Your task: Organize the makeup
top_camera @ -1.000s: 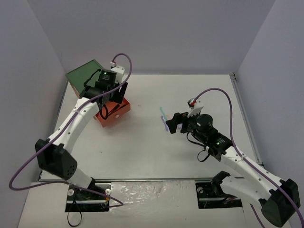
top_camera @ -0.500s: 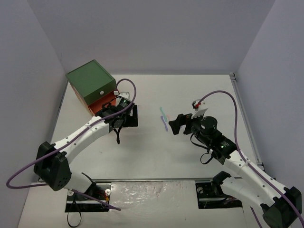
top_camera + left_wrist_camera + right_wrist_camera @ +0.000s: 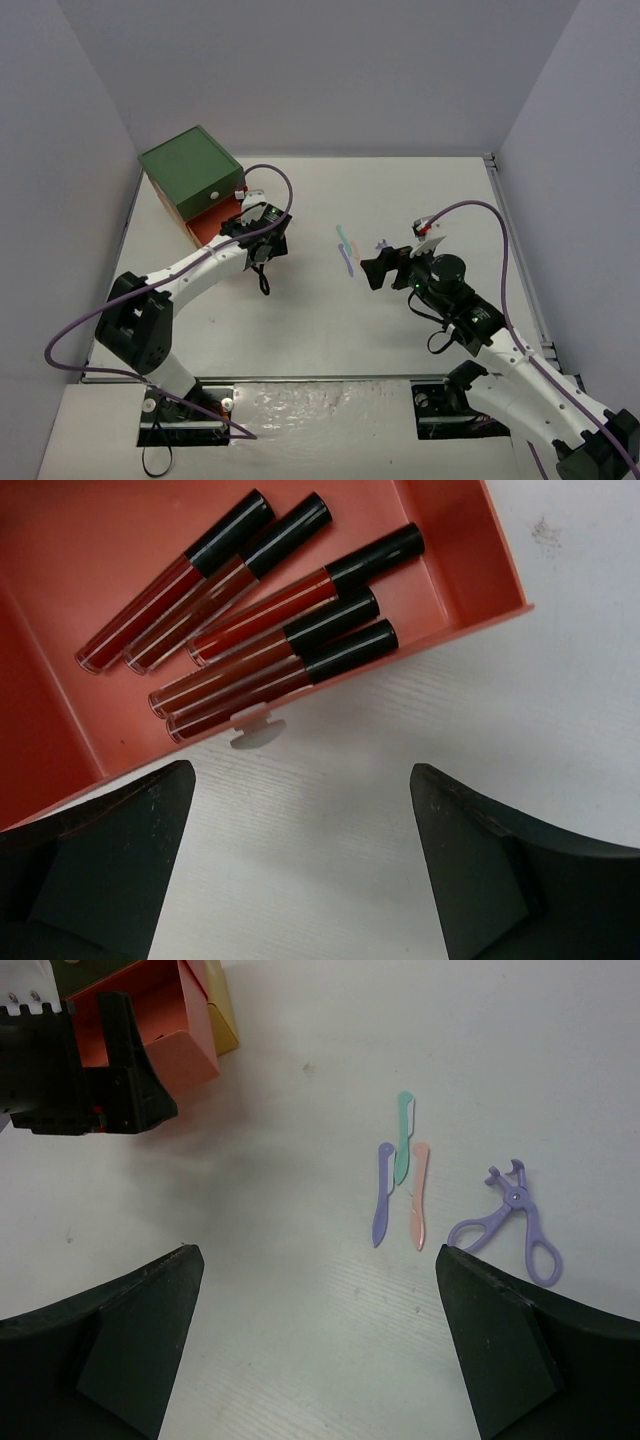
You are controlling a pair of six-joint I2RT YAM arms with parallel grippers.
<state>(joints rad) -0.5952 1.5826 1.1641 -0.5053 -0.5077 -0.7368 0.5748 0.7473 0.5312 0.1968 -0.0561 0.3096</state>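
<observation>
At far-left corner of worktop (image 3: 320, 330): green-topped box (image 3: 188, 168), orange drawer (image 3: 462, 565) standing out from it. Five dark-red sticks (image 3: 270, 610) with black caps lie side by side on drawer floor, touching or nearly so. Left tool (image 3: 300, 820) hovers just before drawer front, fingers spread wide, gripping nothing. Near worktop centre: teal tool (image 3: 404, 1135), purple tool (image 3: 382, 1195), peach tool (image 3: 418, 1195) lie close together, roughly parallel; purple scissor-shaped piece (image 3: 515, 1198) just beside them. Right tool (image 3: 320, 1340) near this group, over bare worktop, spread wide, empty.
</observation>
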